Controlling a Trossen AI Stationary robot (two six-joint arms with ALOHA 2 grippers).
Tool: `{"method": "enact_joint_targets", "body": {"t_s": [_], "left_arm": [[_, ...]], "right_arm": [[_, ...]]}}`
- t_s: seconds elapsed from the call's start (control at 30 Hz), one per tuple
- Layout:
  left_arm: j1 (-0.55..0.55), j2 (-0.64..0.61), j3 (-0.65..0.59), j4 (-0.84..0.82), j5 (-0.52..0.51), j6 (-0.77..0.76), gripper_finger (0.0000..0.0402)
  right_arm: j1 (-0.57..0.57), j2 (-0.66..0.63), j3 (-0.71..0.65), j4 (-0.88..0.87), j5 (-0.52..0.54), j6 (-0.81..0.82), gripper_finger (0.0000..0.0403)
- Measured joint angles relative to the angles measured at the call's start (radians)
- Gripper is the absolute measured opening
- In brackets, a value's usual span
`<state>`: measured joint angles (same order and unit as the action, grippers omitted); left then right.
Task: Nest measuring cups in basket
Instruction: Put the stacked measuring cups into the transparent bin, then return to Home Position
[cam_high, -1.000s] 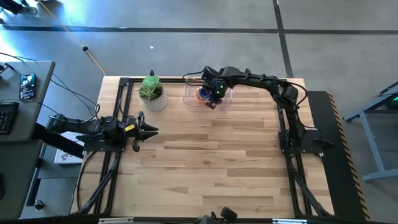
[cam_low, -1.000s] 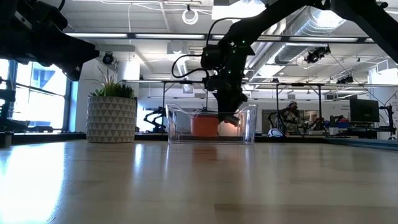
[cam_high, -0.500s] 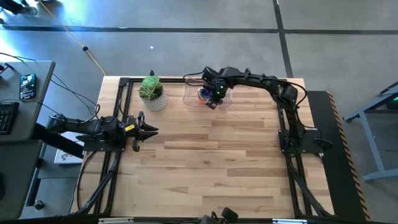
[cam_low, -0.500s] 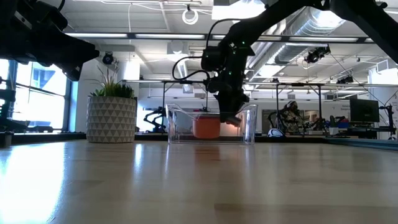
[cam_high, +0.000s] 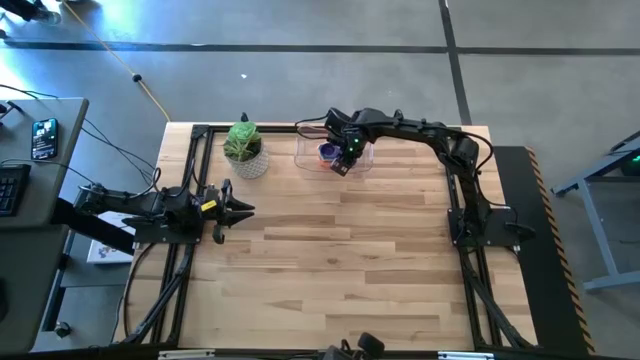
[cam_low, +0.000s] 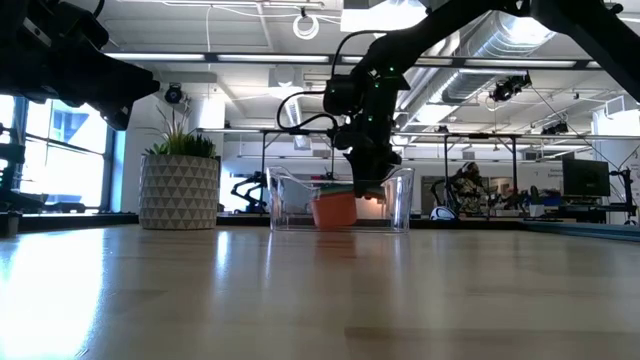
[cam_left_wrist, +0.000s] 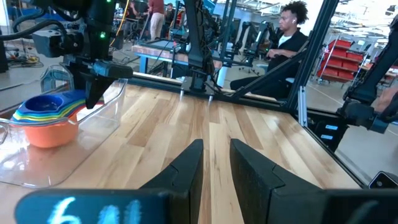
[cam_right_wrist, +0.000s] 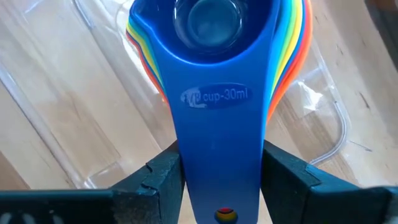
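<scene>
While the right gripper (cam_high: 341, 160) hangs over the basket (cam_high: 310, 159) at the table's far edge, the high view shows the left gripper (cam_high: 240, 210) parked well away, holding nothing.

Low view: stacked cups (cam_low: 334, 208) sit on the basket floor, gripper just above.

Left wrist: own jaws slightly apart, empty; rainbow stack (cam_left_wrist: 45, 118) inside the clear basket (cam_left_wrist: 93, 140).

Right wrist: blue cup (cam_right_wrist: 214, 74) on top, its handle between the fingers (cam_right_wrist: 292, 177). Can't tell whether they grip it or just flank it.

Risk: if a finger drags the handle on the way up, the blue cup tips out or the stack shifts.
</scene>
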<state>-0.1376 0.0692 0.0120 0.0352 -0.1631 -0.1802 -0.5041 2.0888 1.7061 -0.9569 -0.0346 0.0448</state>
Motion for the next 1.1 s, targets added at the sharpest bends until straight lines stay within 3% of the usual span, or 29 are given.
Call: {"method": "enact_joint_targets", "body": {"t_s": [0.13,0.4,0.63,0.93,1.1], "left_arm": [[0.000,0.000,0.000,0.000,0.000,0.000,0.0070],[0.000,0.000,0.000,0.000,0.000,0.000,0.0070],[0.000,0.000,0.000,0.000,0.000,0.000,0.0070],[0.000,0.000,0.000,0.000,0.000,0.000,0.0070],[0.000,0.000,0.000,0.000,0.000,0.000,0.0070]], "right_arm": [[0.000,-0.002,0.000,0.001,0.000,0.018,0.0182],[0.000,-0.003,0.000,0.000,0.000,0.024,0.0263],[-0.001,-0.027,0.000,-0.002,0.005,0.039,0.0268],[-0.001,-0.238,-0.018,0.038,0.122,0.107,0.0267],[0.009,-0.455,-0.239,0.314,0.088,0.096,0.0266]]}}
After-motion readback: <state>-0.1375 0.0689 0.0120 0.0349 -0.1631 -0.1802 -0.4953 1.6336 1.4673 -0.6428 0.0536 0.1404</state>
